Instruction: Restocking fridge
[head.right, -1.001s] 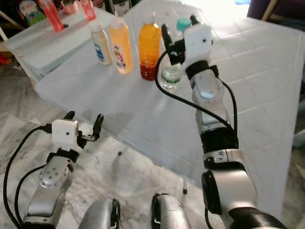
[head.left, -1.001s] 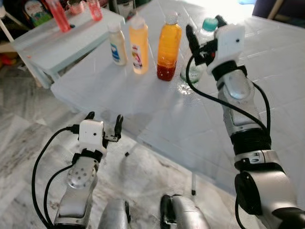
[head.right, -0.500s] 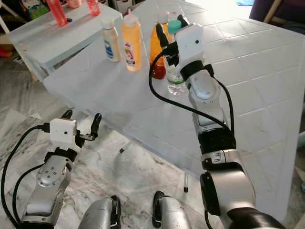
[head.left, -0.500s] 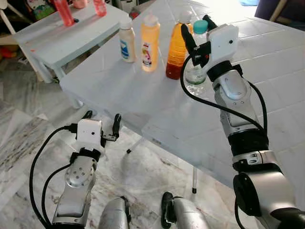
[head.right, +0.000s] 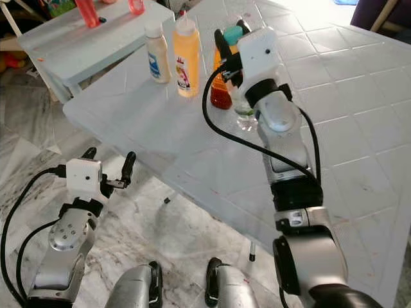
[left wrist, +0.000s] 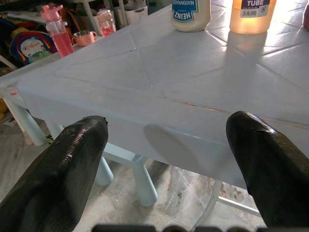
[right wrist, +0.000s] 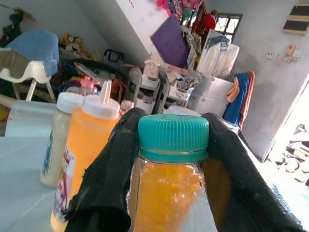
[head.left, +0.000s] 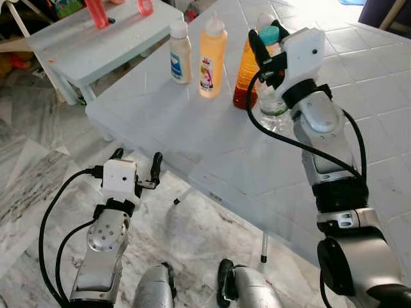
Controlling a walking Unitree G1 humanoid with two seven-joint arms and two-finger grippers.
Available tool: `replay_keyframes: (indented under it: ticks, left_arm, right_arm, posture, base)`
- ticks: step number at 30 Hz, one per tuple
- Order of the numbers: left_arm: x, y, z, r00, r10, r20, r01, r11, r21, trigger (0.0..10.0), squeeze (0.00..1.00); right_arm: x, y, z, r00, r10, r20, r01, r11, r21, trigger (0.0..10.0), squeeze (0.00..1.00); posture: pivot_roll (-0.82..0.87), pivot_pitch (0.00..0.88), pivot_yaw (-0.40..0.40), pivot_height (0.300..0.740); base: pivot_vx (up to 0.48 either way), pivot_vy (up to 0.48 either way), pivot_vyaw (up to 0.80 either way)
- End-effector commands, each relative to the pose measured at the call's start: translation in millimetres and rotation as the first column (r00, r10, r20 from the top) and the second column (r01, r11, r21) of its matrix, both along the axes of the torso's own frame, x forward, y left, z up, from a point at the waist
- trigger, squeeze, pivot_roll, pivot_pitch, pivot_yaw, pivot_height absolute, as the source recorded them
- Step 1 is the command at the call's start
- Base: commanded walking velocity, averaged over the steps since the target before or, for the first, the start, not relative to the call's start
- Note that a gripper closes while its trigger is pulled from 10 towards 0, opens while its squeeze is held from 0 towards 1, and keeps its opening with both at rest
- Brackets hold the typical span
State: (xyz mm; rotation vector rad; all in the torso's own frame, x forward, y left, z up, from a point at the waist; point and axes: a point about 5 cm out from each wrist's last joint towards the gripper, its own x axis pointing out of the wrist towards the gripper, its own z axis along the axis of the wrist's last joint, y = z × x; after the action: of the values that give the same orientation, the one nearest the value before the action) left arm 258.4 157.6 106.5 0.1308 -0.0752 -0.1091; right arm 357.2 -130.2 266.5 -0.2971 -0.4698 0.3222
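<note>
- The clear water bottle (head.right: 243, 108) with the teal cap (right wrist: 173, 131) is tilted on the pale tabletop (head.left: 192, 122), just beside the amber juice bottle (head.left: 246, 70) and at the end of a row that also holds the orange squeeze bottle (head.left: 212, 56) and the mayonnaise bottle (head.left: 180, 53).
- The right gripper (right wrist: 171, 159) is at the water bottle's neck, one black finger on each side just under the cap; the fingers (right wrist: 113, 179) look to touch or nearly touch it, though a firm hold cannot be confirmed.
- The step in hand appears to be taking this bottle for the fridge.
- To do it well, close evenly on the neck below the cap rim so the bottle cannot slip down.
- Lift straight up before drawing away, since the juice bottle is close enough to be knocked over.
- The left gripper (head.left: 136, 165) hangs in front of the tabletop's near edge with its fingers spread wide and nothing between them.
</note>
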Motion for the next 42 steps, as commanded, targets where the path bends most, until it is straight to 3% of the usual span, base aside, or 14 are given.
replay_keyframes:
  ticks: [1,8,10,11,12,13,14,15,16,28,30,31,32,42]
  left_arm:
    - [-0.8,1.4,-5,1.0,0.007,-0.024,-0.007,1.0,0.006,10.0,0.0]
    - [6.3,-3.8,-5,1.0,-0.011,-0.021,0.011,1.0,0.0,10.0,0.0]
    - [8.3,-4.4,-4,1.0,-0.011,-0.018,0.011,1.0,-0.002,10.0,0.0]
    - [8.9,-4.6,-4,1.0,-0.01,-0.018,0.01,1.0,-0.002,10.0,0.0]
    - [9.1,-4.7,-4,1.0,-0.01,-0.018,0.01,1.0,-0.002,10.0,0.0]
    - [8.8,-4.7,-4,1.0,-0.01,-0.018,0.01,1.0,-0.003,10.0,0.0]
    - [8.6,-4.8,-5,1.0,-0.01,-0.018,0.009,1.0,-0.004,10.0,0.0]
    - [8.6,-4.8,-5,1.0,-0.01,-0.018,0.009,1.0,-0.004,10.0,0.0]
    - [8.1,-4.8,-5,1.0,-0.01,-0.017,0.01,1.0,-0.004,10.0,0.0]
    - [11.0,-5.8,-8,1.0,-0.01,-0.021,0.01,1.0,-0.01,10.0,0.0]
    - [13.9,-8.7,-7,1.0,-0.02,-0.018,0.02,1.0,-0.012,10.0,0.0]
    - [13.9,-8.7,-7,1.0,-0.02,-0.018,0.02,1.0,-0.012,10.0,0.0]
    - [14.8,-9.4,-7,1.0,-0.021,-0.017,0.021,1.0,-0.013,10.0,0.0]
    - [16.1,-11.9,-8,1.0,-0.026,-0.018,0.026,0.999,-0.019,10.0,0.0]
  right_arm:
    - [-2.4,-0.5,-6,0.999,-0.004,-0.044,0.003,1.0,-0.019,1.2,0.0]
    - [-15.1,0.0,6,1.0,-0.014,0.008,0.013,0.991,0.137,2.3,0.0]
    - [-18.5,-0.9,10,1.0,-0.022,0.013,0.018,0.965,0.26,4.7,0.0]
    - [-19.9,-1.2,11,1.0,-0.024,0.012,0.019,0.957,0.289,7.1,0.0]
    - [-20.1,-1.5,11,1.0,-0.025,0.01,0.021,0.956,0.293,7.1,0.0]
    - [-21.5,-3.9,11,0.999,-0.053,-0.001,0.05,0.943,0.329,10.0,0.0]
    - [-22.2,-4.9,10,0.998,-0.061,-0.013,0.062,0.934,0.353,10.0,0.27]
    - [-22.2,-4.9,10,0.998,-0.061,-0.013,0.062,0.934,0.353,10.0,0.27]
    - [-23.5,-5.1,8,0.998,-0.06,-0.024,0.065,0.928,0.367,10.0,1.0]
    - [-35.0,12.7,7,0.999,0.018,-0.043,-0.005,0.959,0.282,10.0,1.0]
    - [-37.7,15.4,11,0.999,0.027,-0.029,-0.018,0.966,0.259,10.0,0.48]
    - [-37.7,15.4,11,0.999,0.027,-0.029,-0.018,0.966,0.259,10.0,0.48]
    - [-37.8,15.6,11,0.999,0.028,-0.029,-0.02,0.967,0.254,10.0,0.0]
    - [-48.3,18.9,4,0.997,0.021,-0.081,-0.002,0.973,0.231,10.0,0.0]
  posture:
    - [0.04,0.154,0.012,0.74]
    - [0.03,0.133,0.016,0.74]
    - [0.03,0.128,0.016,0.74]
    - [0.03,0.121,0.016,0.74]
    - [0.03,0.121,0.016,0.74]
    - [0.03,0.118,0.013,0.74]
    - [0.03,0.117,0.012,0.74]
    - [0.03,0.117,0.012,0.74]
    - [0.03,0.116,0.012,0.74]
    - [0.01,0.095,0.023,0.74]
    - [0.0,0.093,0.023,0.74]
    - [0.0,0.093,0.023,0.74]
    - [0.0,0.091,0.022,0.74]
    - [-0.01,0.089,0.022,0.74]
  base:
    - [0.0,0.0,0.0]
    - [0.0,0.0,0.0]
    - [0.0,0.0,0.0]
    - [0.0,0.0,0.0]
    - [0.0,0.0,0.0]
    - [0.0,0.0,0.0]
    - [0.0,0.0,0.0]
    - [0.0,0.0,0.0]
    - [0.0,0.0,0.0]
    - [0.0,0.0,0.0]
    - [0.0,0.0,0.0]
    - [0.0,0.0,0.0]
    - [0.0,0.0,0.0]
    - [0.0,0.0,0.0]
